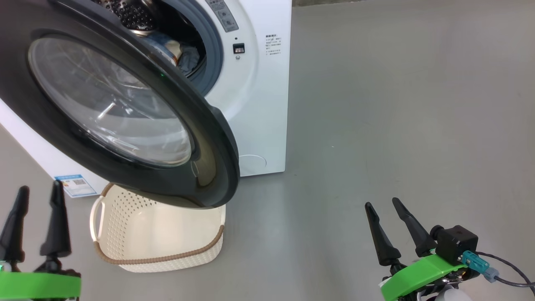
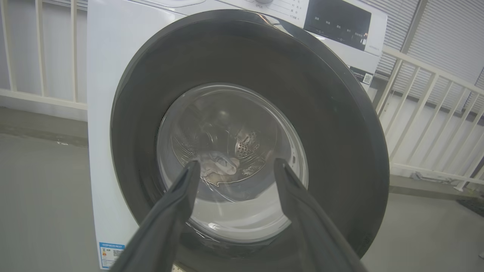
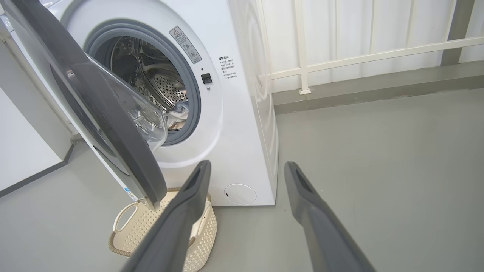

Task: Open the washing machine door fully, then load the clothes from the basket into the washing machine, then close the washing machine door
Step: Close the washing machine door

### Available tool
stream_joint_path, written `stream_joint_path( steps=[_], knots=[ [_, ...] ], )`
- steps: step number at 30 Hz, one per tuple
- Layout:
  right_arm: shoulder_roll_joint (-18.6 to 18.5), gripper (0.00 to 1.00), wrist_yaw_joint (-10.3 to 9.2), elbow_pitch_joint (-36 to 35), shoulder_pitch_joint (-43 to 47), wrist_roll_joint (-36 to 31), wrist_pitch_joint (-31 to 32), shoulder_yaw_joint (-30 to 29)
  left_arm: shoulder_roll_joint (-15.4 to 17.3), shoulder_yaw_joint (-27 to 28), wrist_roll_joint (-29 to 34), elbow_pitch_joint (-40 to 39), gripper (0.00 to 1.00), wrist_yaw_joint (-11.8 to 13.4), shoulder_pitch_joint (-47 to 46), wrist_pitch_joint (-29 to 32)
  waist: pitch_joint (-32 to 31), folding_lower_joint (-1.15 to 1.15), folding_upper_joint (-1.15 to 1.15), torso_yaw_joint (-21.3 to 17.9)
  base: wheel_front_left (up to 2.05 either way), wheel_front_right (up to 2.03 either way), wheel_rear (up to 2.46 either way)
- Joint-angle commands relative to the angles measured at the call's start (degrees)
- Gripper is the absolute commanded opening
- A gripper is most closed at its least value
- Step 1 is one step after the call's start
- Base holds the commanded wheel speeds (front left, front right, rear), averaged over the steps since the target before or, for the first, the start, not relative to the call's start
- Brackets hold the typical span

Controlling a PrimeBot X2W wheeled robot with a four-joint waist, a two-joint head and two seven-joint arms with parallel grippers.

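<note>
Washing machine door (image 1: 108, 100) part-open, overhanging the cream basket (image 1: 159, 251) on the floor (image 1: 376, 104); clothes (image 1: 175, 50) lie in the drum (image 1: 129, 14). Left gripper (image 1: 39, 186) near left, right gripper (image 1: 381, 202) near right, both with fingers spread wide, holding nothing

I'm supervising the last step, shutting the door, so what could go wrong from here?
The clothes seem to lie right by the gasket; the door may pinch fabric when swung shut. The open left pincer faces the glass, not the black rim, so a push there might slip.
</note>
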Motion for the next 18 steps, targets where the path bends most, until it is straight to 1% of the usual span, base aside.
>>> stream_joint_path(
  steps=[1,4,7,10,18],
  knots=[
    [-0.1,1.00,0.09,-1.6,0.0,-0.1,-0.7,1.4,2.2,1.9,4.3,-1.0,1.00,-0.4,-0.8,-0.4,0.1,0.00,0.00,0.0,0.00,0.00,0.00],
    [-0.1,1.00,0.09,-1.8,0.0,-0.1,-0.7,1.2,0.6,2.9,10.0,-1.4,1.00,-0.1,0.0,-0.5,0.2,0.00,0.00,-0.1,0.00,0.00,0.00],
    [-0.1,1.00,0.09,-2.0,0.0,-0.2,-0.7,1.1,-1.4,3.6,14.0,-1.6,1.00,-0.2,1.4,-0.5,0.3,0.00,0.00,-0.1,0.00,0.00,0.00],
    [-0.1,1.00,0.09,-2.1,0.0,-0.2,-0.7,1.0,-2.5,3.8,15.9,-1.5,1.00,-0.2,2.5,-0.5,0.5,0.00,0.00,-0.1,0.00,0.00,0.00],
    [0.1,1.00,0.09,-2.4,-0.3,-0.2,-0.7,1.0,-7.6,5.8,22.7,-1.4,1.00,-0.2,4.9,-0.5,1.5,0.00,0.00,0.1,0.00,0.00,0.00]
  ],
)
